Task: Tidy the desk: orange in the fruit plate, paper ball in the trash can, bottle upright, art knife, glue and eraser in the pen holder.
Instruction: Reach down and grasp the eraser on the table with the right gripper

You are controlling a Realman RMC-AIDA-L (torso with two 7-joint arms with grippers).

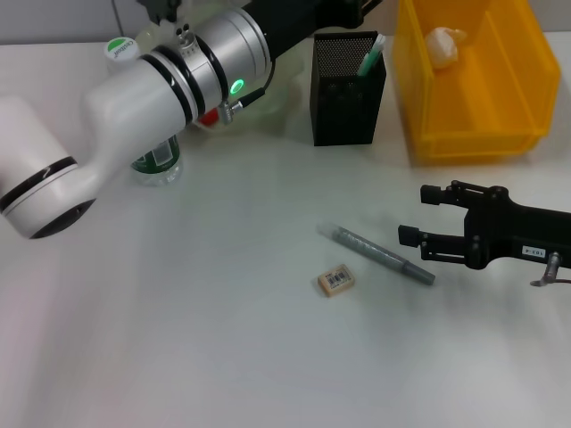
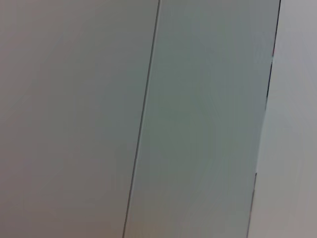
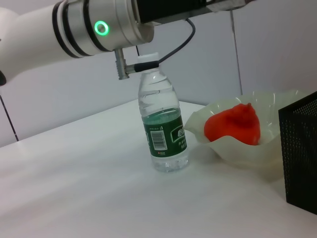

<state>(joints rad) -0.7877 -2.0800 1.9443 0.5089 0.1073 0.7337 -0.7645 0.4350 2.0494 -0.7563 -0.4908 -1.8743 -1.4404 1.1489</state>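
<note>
head view: the left arm (image 1: 178, 71) reaches across the far left of the white table (image 1: 178, 339), its jaws out of sight past the top edge, so i cannot tell their state. the bottle (image 1: 152, 160) stands upright under that arm. the black pen holder (image 1: 348, 89) holds a green-tipped item (image 1: 372, 55); the paper ball (image 1: 444, 45) lies in the yellow trash can (image 1: 473, 89). the grey art knife (image 1: 382, 254) and the eraser (image 1: 336, 281) lie on the table, near each other. the right gripper (image 1: 419, 216) hovers above the table just beside the knife, jaws spread, holding nothing.

left wrist view: only plain wall panels.

right wrist view: the bottle (image 3: 163, 124) stands upright beside the fruit plate (image 3: 247, 144), which holds an orange-red fruit (image 3: 235, 124).
</note>
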